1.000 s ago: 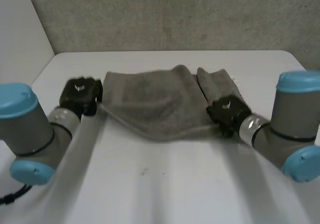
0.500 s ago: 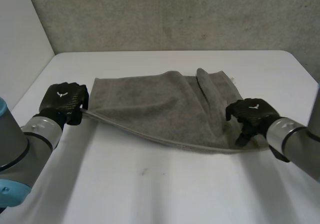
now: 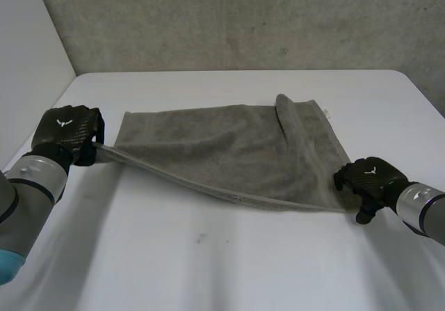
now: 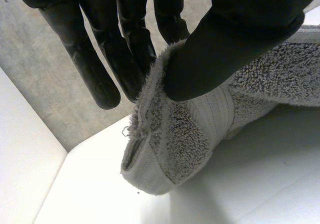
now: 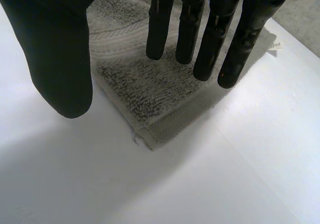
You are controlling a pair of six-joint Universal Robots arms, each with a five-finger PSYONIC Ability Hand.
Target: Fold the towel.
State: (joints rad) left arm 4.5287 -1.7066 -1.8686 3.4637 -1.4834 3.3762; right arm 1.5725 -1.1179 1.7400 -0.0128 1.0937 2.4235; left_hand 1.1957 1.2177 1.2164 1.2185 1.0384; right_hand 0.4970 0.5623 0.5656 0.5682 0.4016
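When checking grip, start at the black left hand [image 3: 66,133], middle left of the head view: clamped on the near left corner of the grey terry-cloth towel [image 3: 229,151], with the thumb pressing the woven hem against the fingers [image 4: 125,58] in the left wrist view. Read this pinch as the reason for the lifted, taut front edge running from that corner toward the lower right.

Find the black right hand [image 3: 368,179] at the middle right, just beside the near right corner. Confirm in the right wrist view: fingers [image 5: 190,28] straight, thumb spread well apart, nothing gripped, corner lying flat below the fingertips. Judge this as a spreading step, with no fold made yet.

Note one raised ridge [image 3: 290,116] toward the upper right of the cloth, likely to need smoothing. Note a small white label [image 5: 275,45] beyond the fingertips.

Beneath, note the smooth white table [image 3: 208,255], matte and level. Along the top of the frame, note a rough grey concrete wall [image 3: 243,19]; at the upper left, a plain white side panel [image 3: 28,46].
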